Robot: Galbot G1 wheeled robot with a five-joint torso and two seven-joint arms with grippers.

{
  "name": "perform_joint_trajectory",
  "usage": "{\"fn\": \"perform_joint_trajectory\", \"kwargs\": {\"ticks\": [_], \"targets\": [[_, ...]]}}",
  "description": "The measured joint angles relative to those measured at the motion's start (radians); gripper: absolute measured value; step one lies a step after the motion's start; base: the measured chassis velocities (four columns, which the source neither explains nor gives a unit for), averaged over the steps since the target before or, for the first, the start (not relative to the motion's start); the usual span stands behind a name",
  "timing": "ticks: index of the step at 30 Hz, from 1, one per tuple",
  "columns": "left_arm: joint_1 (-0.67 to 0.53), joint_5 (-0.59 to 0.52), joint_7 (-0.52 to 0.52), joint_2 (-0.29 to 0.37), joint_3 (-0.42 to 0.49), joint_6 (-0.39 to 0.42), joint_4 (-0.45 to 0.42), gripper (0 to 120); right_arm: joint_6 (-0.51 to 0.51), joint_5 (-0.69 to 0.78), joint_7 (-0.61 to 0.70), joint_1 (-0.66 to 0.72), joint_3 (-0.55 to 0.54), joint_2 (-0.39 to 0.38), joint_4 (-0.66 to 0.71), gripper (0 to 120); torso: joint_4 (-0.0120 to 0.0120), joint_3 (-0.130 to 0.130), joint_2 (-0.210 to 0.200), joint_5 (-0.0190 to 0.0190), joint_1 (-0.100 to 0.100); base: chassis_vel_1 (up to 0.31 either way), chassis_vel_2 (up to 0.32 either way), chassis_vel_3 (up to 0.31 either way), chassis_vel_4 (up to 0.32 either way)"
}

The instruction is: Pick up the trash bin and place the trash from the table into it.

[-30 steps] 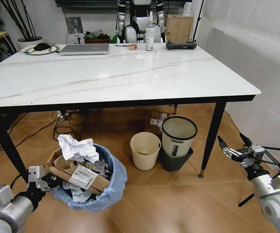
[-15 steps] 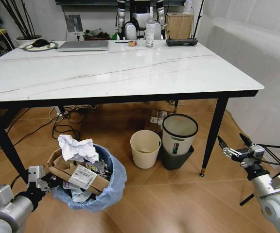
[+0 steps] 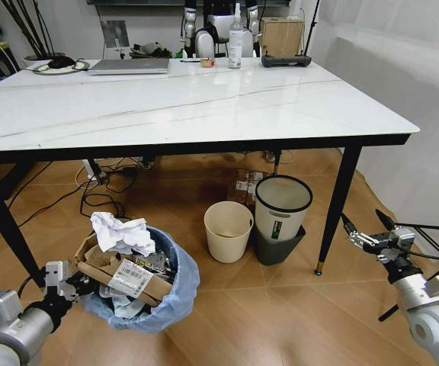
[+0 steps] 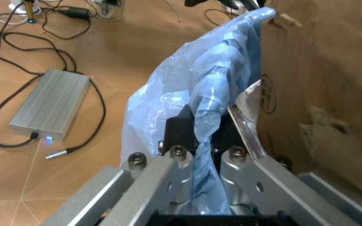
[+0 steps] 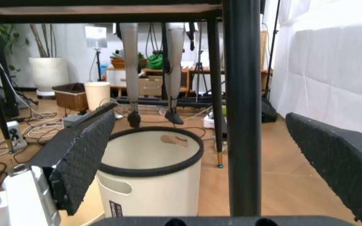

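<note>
Now the left tool point(image 4: 197, 155) pinches the blue-bagged rim of the bin point(image 3: 166, 293), which sits low over the wood floor beside the worktop point(image 3: 204, 114), packed with trash point(image 3: 120, 252): crumpled paper and torn cardboard. Carrying it well probably means keeping the rim level, since the load stands above it. The right tool point(image 3: 366, 229) hangs spread near a black leg. Cables trail underneath; a cream bin point(image 3: 228, 233) and a black-rimmed bin point(image 3: 282, 213) stand close by.

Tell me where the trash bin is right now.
In the head view, the trash bin sits low on the robot's left, in front of the table, its bag rim pinched by the left gripper, left of the cream bin.
</note>
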Motion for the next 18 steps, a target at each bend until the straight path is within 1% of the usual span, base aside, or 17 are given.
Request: {"fn": "perform_joint_trajectory", "kwargs": {"ticks": [10, 15, 17, 18], "targets": [[-0.001, 0.001, -0.001, 0.001, 0.001, -0.004, 0.005, 0, 0.000, 0.000, 0.000, 0.000, 0.000, 0.000, 0.000, 100, -0.0001, -0.022, -0.032, 0.0000, -0.010, 0.000, 0.000, 0.000, 0.000], [-0.002, 0.003, 0.001, 0.001, 0.003, -0.004, 0.005, 0, 0.000, 0.000, 0.000, 0.000, 0.000, 0.000, 0.000, 100, -0.0001, -0.038, -0.053, 0.0000, -0.015, 0.000, 0.000, 0.000, 0.000], [-0.002, 0.003, 0.001, 0.001, 0.003, -0.004, 0.005, 0, 0.000, 0.000, 0.000, 0.000, 0.000, 0.000, 0.000, 100, -0.0001, -0.038, -0.053, 0.0000, -0.015, 0.000, 0.000, 0.000, 0.000], [-0.002, 0.003, 0.001, 0.001, 0.004, -0.005, 0.006, 0, 0.000, 0.000, 0.000, 0.000, 0.000, 0.000, 0.000, 100, -0.0001, -0.044, -0.060, 0.0000, -0.016, 0.000, 0.000, 0.000, 0.000]]}}
